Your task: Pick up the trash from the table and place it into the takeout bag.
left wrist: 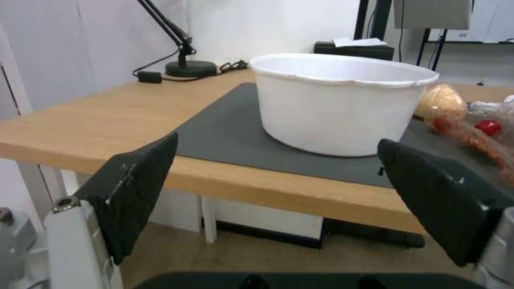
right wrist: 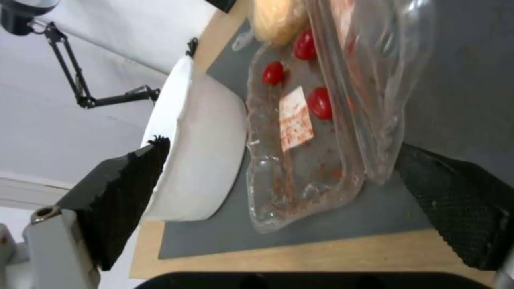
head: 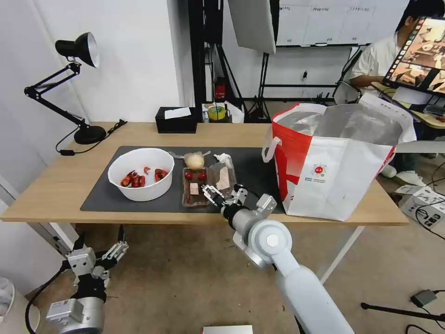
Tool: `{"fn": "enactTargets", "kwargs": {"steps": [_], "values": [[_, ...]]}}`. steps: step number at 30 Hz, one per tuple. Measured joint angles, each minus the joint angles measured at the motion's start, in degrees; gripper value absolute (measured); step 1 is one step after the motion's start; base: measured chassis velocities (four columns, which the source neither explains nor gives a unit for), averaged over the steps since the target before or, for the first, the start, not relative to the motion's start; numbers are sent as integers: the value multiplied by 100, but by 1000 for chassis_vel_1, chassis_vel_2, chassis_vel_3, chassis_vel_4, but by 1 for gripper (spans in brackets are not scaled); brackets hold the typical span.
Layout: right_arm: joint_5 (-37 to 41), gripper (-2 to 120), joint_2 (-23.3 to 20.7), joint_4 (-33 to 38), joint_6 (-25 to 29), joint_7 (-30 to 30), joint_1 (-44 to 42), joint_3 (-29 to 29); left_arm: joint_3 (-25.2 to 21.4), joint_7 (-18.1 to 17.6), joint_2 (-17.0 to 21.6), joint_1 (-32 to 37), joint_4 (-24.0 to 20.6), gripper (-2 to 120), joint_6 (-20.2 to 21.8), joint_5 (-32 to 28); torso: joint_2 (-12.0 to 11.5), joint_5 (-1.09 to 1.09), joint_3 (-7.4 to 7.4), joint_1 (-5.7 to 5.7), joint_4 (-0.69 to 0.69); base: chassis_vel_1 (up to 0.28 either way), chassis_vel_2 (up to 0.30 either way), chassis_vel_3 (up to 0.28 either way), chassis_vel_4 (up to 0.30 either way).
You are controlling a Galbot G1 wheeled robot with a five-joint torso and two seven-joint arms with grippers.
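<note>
On the dark mat of the table point(head: 60, 185) stands the white bowl point(head: 140, 174) with red shellfish scraps. To its right lies the clear clamshell tray point(head: 194, 188), holding cherry tomatoes. Behind the tray are a clear bag with a pale lump point(head: 194, 160) and a crumpled tissue point(head: 224, 158). The takeout bag point(head: 338, 162) stands open at the table's right end. My right gripper point(head: 225, 195) is open at the tray's near right corner. In the right wrist view the tray point(right wrist: 300, 160) lies between the fingers point(right wrist: 123, 200). My left gripper point(head: 99, 248) hangs open just in front of the table's front edge, facing the bowl point(left wrist: 343, 104).
A black tissue box point(head: 176, 120) and a roll of tape point(head: 216, 112) sit at the table's back edge. A black desk lamp point(head: 79, 93) stands at the back left, its cord trailing on the wood. Boxes and cables lie on the floor to the right.
</note>
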Motion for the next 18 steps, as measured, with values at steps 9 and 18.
{"fn": "enactTargets", "kwargs": {"steps": [9, 18], "values": [[-312, 100, -81, 176, 4, -145, 85, 29, -34, 1, -5, 33, -24, 100, -13, 0, 0, 0, 0, 0, 0, 0, 0, 0, 0], [-207, 100, -207, 249, 6, -209, 307, 52, -52, 3, -15, 36, -43, 100, -20, 5, 0, 0, 0, 0, 0, 0, 0, 0, 0]]}}
